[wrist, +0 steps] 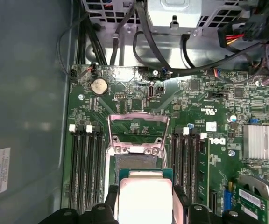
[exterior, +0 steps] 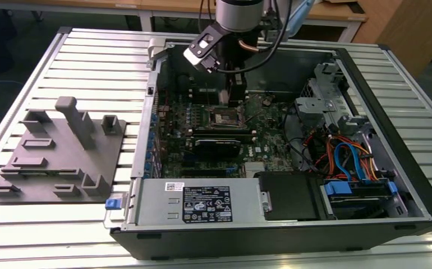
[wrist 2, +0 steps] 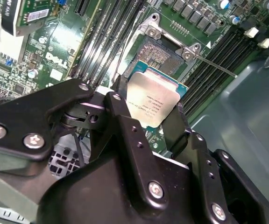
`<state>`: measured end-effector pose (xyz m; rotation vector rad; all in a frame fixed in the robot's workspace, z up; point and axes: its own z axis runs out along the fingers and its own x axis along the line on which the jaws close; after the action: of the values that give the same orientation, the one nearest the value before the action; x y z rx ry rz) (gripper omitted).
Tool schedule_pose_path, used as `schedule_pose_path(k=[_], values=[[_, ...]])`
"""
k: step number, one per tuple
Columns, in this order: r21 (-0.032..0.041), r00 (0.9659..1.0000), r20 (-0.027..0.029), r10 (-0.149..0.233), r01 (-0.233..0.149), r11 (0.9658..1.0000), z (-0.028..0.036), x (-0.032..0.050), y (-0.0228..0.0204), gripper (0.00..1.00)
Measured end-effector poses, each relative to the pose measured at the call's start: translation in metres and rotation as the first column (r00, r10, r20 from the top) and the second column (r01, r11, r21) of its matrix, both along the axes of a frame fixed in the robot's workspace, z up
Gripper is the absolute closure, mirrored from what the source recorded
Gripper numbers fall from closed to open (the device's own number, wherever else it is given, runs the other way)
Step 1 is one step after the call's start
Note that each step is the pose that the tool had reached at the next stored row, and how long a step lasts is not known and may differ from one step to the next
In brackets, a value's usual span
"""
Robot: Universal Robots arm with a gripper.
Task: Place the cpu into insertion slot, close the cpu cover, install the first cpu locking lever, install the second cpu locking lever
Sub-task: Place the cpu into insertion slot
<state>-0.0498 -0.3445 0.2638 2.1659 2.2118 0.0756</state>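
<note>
The cpu (wrist 2: 154,99), dull silver top facing the cameras, is gripped on 2 opposite edges by the black fingers (wrist 2: 124,125) of the gripper (wrist 2: 148,114), which are closed only to the chip's width. In both wrist views the chip is held above the insertion slot (wrist 2: 165,52), overlapping its near part while the far part of the dark centre is exposed. In the first wrist view the cpu (wrist: 145,198) is seen between the tips of the gripper (wrist: 145,207), just beside the insertion slot (wrist: 135,161), and the cpu cover (wrist: 138,122) is swung open beyond it. A thin metal lever (wrist 2: 216,66) is seen angled away from 1 corner of the frame. The insertion slot is flanked by long black memory slots (wrist: 85,163) on the green motherboard (wrist: 209,98). In the exterior view the gripper (exterior: 235,95) is seen inside the open computer case (exterior: 276,241), over the insertion slot (exterior: 226,117). The case is laid on a slatted metal table (exterior: 88,50), with a grey fixture plate (exterior: 59,151) at the exterior view's left.
</note>
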Motion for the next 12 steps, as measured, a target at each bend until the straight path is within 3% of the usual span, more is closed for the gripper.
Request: schedule_pose_path(k=[7, 12], values=[[0.0000, 1.0000, 0.0001, 0.000, 0.000, 1.0000, -0.0121, 0.0003, 0.0006, 0.46], [-0.0001, 1.0000, 0.0000, 0.000, 0.000, 1.0000, -0.0132, 0.0002, 0.0006, 0.46]])
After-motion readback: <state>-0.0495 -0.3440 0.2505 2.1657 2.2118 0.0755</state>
